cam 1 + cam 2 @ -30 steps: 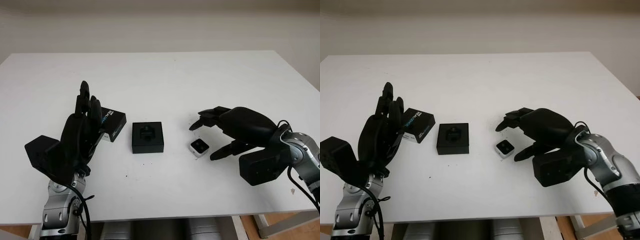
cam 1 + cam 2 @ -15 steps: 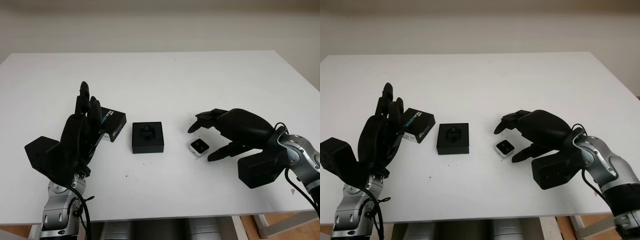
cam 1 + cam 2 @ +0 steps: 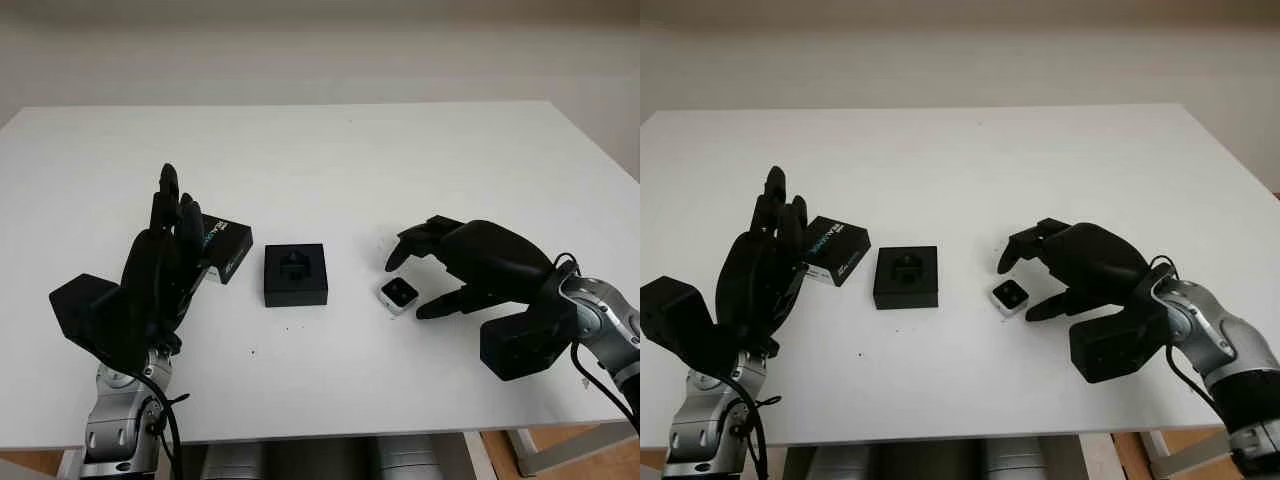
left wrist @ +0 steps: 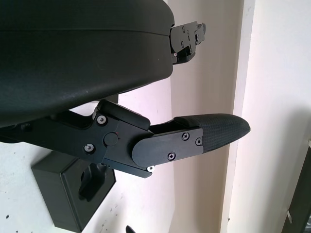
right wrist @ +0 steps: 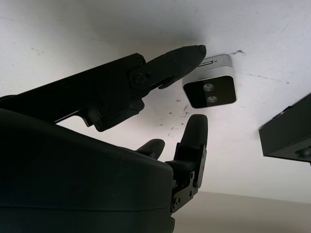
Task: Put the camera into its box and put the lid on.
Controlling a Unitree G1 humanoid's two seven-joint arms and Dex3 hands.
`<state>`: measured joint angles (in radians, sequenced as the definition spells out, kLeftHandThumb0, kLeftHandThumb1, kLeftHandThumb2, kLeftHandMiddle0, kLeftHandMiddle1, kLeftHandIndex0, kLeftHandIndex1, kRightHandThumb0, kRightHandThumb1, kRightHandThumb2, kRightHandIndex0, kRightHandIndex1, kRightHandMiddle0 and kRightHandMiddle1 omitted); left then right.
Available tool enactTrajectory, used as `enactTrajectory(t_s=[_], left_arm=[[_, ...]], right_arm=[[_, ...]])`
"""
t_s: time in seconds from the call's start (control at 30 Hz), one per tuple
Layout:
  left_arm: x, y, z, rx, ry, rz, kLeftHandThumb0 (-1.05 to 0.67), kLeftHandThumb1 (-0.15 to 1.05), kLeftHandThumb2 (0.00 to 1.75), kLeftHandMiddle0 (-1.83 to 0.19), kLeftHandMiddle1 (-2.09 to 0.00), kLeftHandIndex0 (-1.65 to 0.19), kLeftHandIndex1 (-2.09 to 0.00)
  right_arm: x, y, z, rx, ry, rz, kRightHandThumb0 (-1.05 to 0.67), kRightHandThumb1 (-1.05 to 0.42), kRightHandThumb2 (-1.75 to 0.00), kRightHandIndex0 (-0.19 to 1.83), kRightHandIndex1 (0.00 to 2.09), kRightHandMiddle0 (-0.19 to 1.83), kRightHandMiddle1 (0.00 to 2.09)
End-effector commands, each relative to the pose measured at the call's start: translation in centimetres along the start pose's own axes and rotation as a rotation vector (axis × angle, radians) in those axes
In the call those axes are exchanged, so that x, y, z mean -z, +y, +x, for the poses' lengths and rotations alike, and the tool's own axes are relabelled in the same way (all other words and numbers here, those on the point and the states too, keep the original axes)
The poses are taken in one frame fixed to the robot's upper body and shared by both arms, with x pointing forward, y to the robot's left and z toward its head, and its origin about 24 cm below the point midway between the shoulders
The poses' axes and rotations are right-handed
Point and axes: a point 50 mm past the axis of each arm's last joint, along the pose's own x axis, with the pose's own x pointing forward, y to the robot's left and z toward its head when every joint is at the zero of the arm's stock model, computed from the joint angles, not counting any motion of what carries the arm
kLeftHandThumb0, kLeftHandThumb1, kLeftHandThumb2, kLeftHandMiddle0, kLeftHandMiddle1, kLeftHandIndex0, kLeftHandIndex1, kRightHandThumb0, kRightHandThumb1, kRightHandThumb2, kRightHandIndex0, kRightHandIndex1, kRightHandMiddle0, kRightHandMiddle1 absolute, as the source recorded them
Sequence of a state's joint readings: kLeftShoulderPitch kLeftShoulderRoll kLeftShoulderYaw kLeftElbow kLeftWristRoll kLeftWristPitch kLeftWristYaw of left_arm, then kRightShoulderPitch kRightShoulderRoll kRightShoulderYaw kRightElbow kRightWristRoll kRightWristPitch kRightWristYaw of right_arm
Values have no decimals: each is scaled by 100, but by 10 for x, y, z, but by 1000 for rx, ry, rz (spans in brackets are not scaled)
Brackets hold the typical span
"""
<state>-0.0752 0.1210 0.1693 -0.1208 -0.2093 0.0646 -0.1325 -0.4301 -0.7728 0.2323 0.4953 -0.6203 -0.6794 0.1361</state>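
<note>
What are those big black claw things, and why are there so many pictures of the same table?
Those black things are a robot's two hands, each with three fingers. Two pictures come from cameras in the robot's head, looking down at the white table. The other two come from tiny cameras on its wrists, so there the hands look huge.

On the table sit three things. In the middle is an open black box. Beside it, towards the left hand, lies the box's black lid. On the other side lies a small silver camera with a dark face.

The right hand is open and curves over the little camera, with fingers on both sides of it, but it grips nothing. The left hand is open too, held upright by the lid, holding nothing.
</note>
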Motion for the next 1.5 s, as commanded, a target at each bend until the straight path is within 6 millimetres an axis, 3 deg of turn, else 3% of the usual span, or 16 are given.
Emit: enactTrajectory(t_s=[0.0, 0.4, 0.8, 1.47], left_arm=[[-2, -1, -1, 4, -7, 3, -75, 105, 62, 19, 0, 19, 0], [-2, -2, 0, 6, 3, 4, -75, 105, 62, 19, 0, 19, 0], [-2, -1, -1, -4, -8, 2, -74, 105, 62, 19, 0, 19, 0], [-3, -1, -1, -7, -11, -4, -75, 105, 59, 19, 0, 19, 0]], right_arm=[[-2, -3, 5, 8, -11, -13, -53, -93, -6, 9, 62, 14, 112], [0, 3, 7, 20, -15, -6, -54, -90, -5, 5, 75, 15, 110], [-2, 8, 12, 11, -32, -11, -53, -91, -6, 7, 72, 19, 109], [-1, 12, 11, -10, -33, -34, -48, -98, -6, 13, 66, 35, 132]])
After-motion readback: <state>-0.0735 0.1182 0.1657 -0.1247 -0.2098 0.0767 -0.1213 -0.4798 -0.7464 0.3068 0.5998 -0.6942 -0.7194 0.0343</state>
